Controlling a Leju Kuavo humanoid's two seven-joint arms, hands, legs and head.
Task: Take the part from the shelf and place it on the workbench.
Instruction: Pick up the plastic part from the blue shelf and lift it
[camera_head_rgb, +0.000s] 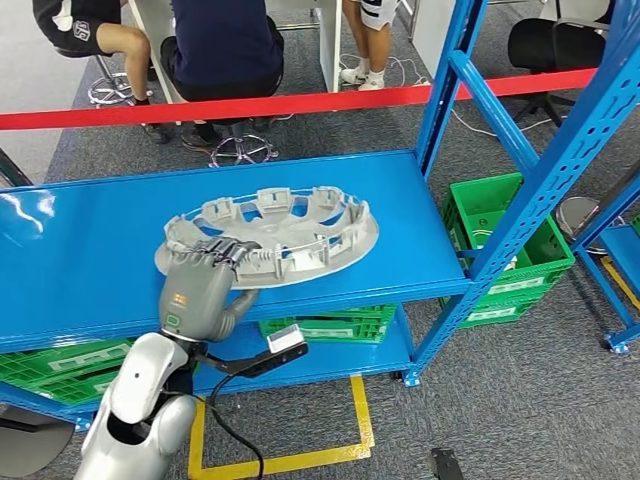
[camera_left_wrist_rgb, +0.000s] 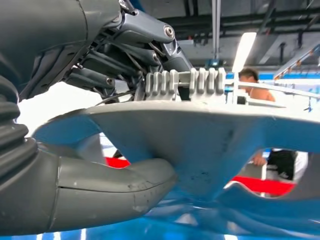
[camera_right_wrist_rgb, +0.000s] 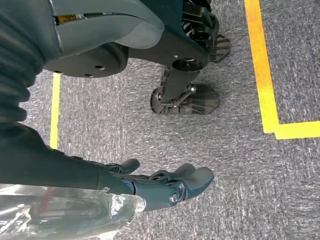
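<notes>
Now the left hand (camera_head_rgb: 198, 290) pinches the grey part's (camera_head_rgb: 287, 235) near rim on the blue shelf (camera_head_rgb: 90, 250), fingers (camera_left_wrist_rgb: 124, 55) over, thumb under. One-edge grip: lifting could tilt and slip it. Right hand (camera_right_wrist_rgb: 158, 187) hangs, fingers loosely apart, holding nothing.

Your part (camera_head_rgb: 283, 232) is a pale grey, round wheel-cover piece with ribbed clips standing up around its rim. It lies tilted, near rim raised, clip side up, on the blue shelf (camera_head_rgb: 392, 215), near the shelf's front edge, roughly mid-length.
</notes>
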